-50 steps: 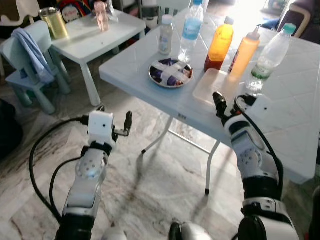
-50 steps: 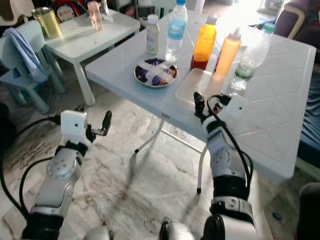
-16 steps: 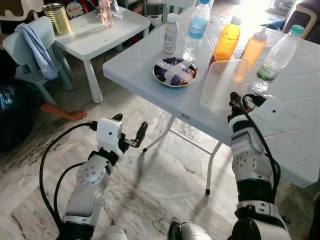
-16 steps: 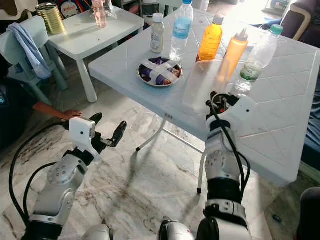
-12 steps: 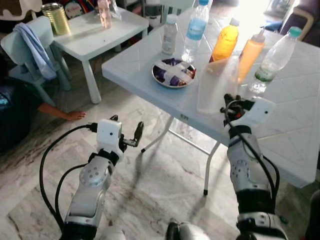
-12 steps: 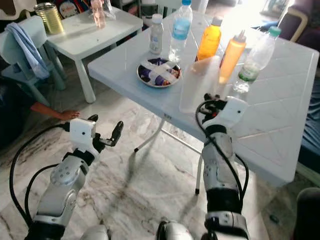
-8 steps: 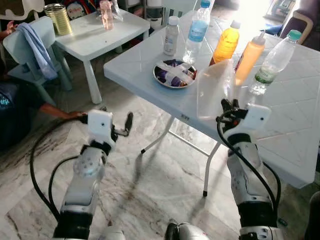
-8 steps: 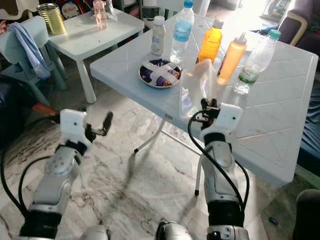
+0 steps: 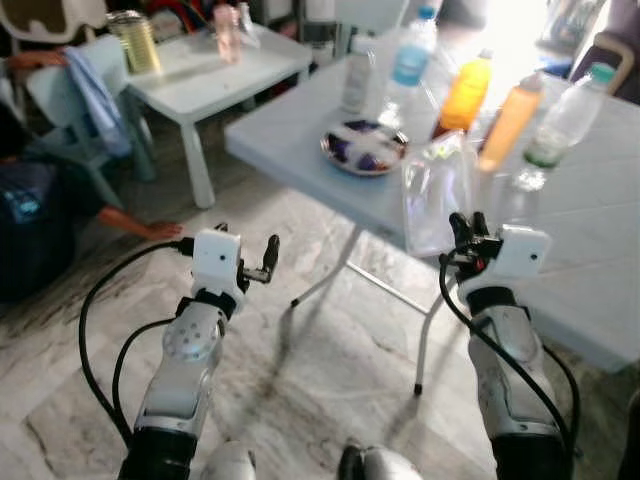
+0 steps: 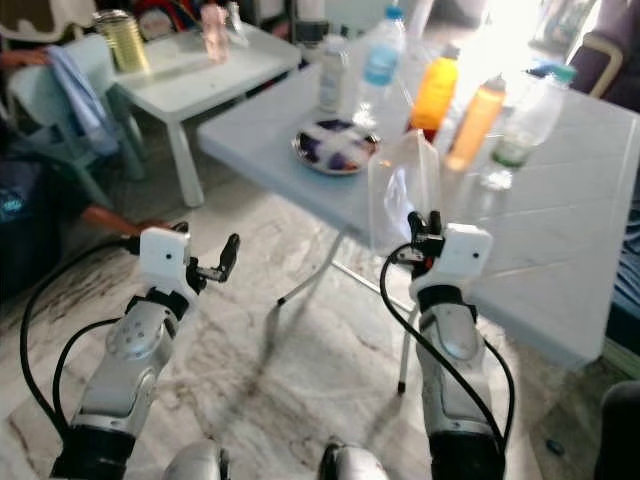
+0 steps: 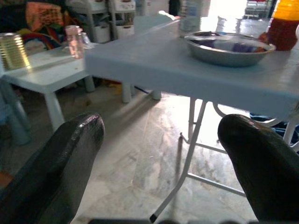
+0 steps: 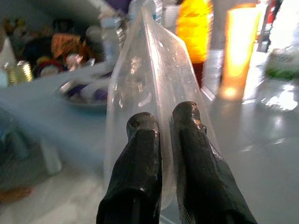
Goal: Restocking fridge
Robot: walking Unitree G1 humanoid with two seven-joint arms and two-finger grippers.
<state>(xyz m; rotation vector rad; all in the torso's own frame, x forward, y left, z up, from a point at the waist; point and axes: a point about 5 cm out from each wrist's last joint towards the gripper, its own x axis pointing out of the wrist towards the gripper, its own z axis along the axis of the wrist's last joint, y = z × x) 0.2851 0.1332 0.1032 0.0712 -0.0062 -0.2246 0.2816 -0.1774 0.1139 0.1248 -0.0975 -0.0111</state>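
Right claw [image 12: 163,135] pinching clear container [image 12: 149,84], left claw [image 11: 159,154] spread

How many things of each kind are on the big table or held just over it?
Bottles: 5, namely small white bottle, blue-label water bottle, orange juice bottle, orange squeeze bottle, green-cap bottle
Plates: 1, plate of wrapped snacks
Plastic containers: 1, clear container, pinched by the right gripper
Total: 7

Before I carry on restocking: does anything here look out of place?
A person's hand rests on the floor near the left gripper. The right gripper pinches a clear container upright.
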